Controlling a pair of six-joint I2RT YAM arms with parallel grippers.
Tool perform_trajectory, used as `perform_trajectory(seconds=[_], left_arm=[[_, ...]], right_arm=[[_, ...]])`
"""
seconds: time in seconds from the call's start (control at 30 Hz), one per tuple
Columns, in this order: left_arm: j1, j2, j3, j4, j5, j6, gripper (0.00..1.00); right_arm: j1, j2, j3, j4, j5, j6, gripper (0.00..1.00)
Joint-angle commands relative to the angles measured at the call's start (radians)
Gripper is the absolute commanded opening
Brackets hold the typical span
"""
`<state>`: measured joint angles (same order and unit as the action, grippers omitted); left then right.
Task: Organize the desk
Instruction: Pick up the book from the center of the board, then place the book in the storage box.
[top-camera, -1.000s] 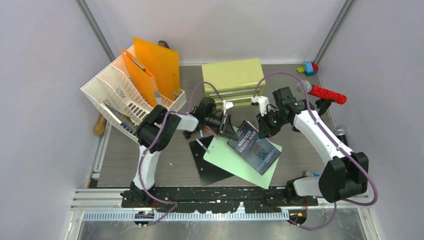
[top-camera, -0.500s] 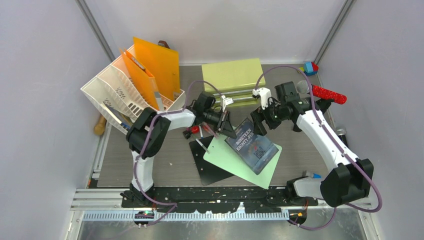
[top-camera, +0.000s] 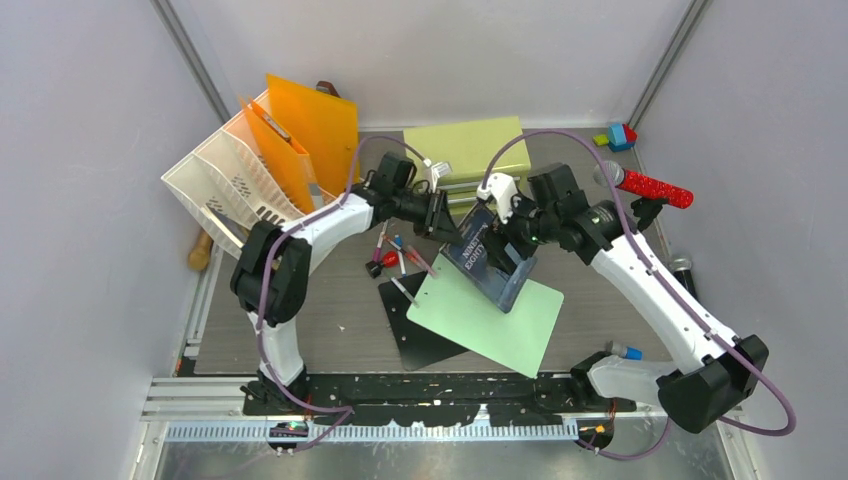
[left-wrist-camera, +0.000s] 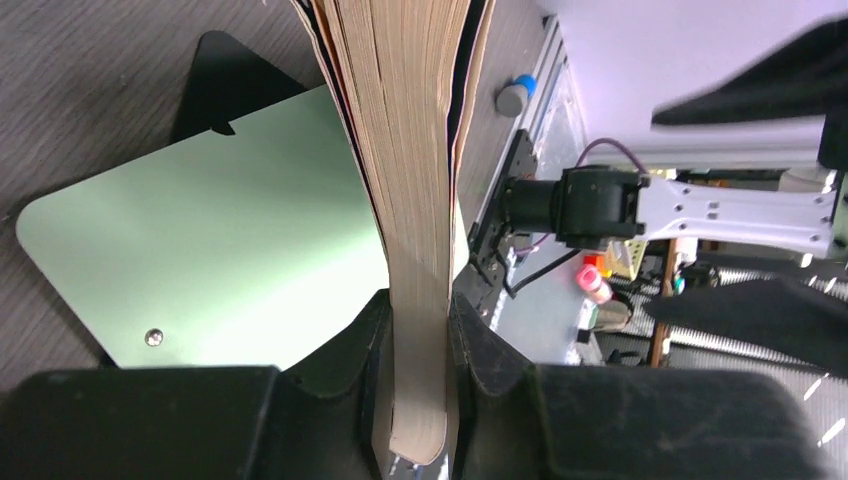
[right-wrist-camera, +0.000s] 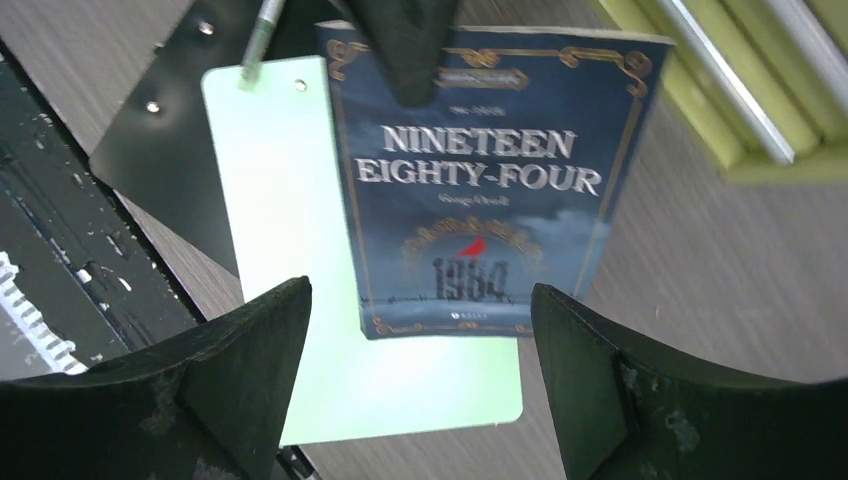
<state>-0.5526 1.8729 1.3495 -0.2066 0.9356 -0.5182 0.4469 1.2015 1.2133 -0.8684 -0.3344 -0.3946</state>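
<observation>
A dark blue paperback titled Nineteen Eighty-Four (top-camera: 483, 262) hangs tilted above the desk (top-camera: 300, 320), over a pale green sheet (top-camera: 500, 320). My left gripper (top-camera: 443, 216) is shut on the book's top edge. In the left wrist view the book's page block (left-wrist-camera: 410, 150) is pinched in the left gripper (left-wrist-camera: 418, 312). My right gripper (top-camera: 514, 240) stands open just right of the book, not touching it. The right wrist view faces the book's cover (right-wrist-camera: 480, 180), which lies beyond the right gripper (right-wrist-camera: 420, 300), whose jaws are spread wide.
A black sheet (top-camera: 420, 340) lies under the green one, with pens (top-camera: 395, 252) beside it. A white file rack (top-camera: 235, 190) with orange folders (top-camera: 315, 125) stands back left. A yellow-green drawer cabinet (top-camera: 465, 150) is at the back, a red microphone (top-camera: 652, 186) and toy blocks (top-camera: 618, 135) at right.
My right gripper has opened and moved left and back. My left arm has reached toward the back, raising the book off the green sheet onto a steep tilt.
</observation>
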Motion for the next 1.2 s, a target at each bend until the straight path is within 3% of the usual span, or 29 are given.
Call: perform_trajectory(seconds=[0.0, 0.27, 0.53, 0.87, 1.0, 1.17], left_arm=[[0.040, -0.122, 0.107, -0.004, 0.062, -0.115, 0.00], [0.129, -0.158, 0.110, 0.183, 0.070, -0.432, 0.00], [0.149, -0.177, 0.078, 0.331, 0.071, -0.634, 0.00], [0.149, -0.187, 0.043, 0.420, 0.100, -0.743, 0.00], [0.150, -0.204, 0.018, 0.427, 0.116, -0.746, 0.00], [0.150, -0.230, -0.008, 0.429, 0.145, -0.734, 0.00]], right_arm=[[0.078, -0.002, 0.107, 0.054, 0.069, -0.047, 0.87], [0.214, 0.086, 0.192, 0.031, 0.164, -0.057, 0.87], [0.304, 0.098, 0.147, 0.109, 0.373, -0.052, 0.87], [0.412, 0.110, -0.057, 0.394, 0.865, -0.236, 0.86], [0.424, 0.135, -0.084, 0.484, 0.971, -0.276, 0.77], [0.426, 0.154, -0.076, 0.533, 1.029, -0.299, 0.51]])
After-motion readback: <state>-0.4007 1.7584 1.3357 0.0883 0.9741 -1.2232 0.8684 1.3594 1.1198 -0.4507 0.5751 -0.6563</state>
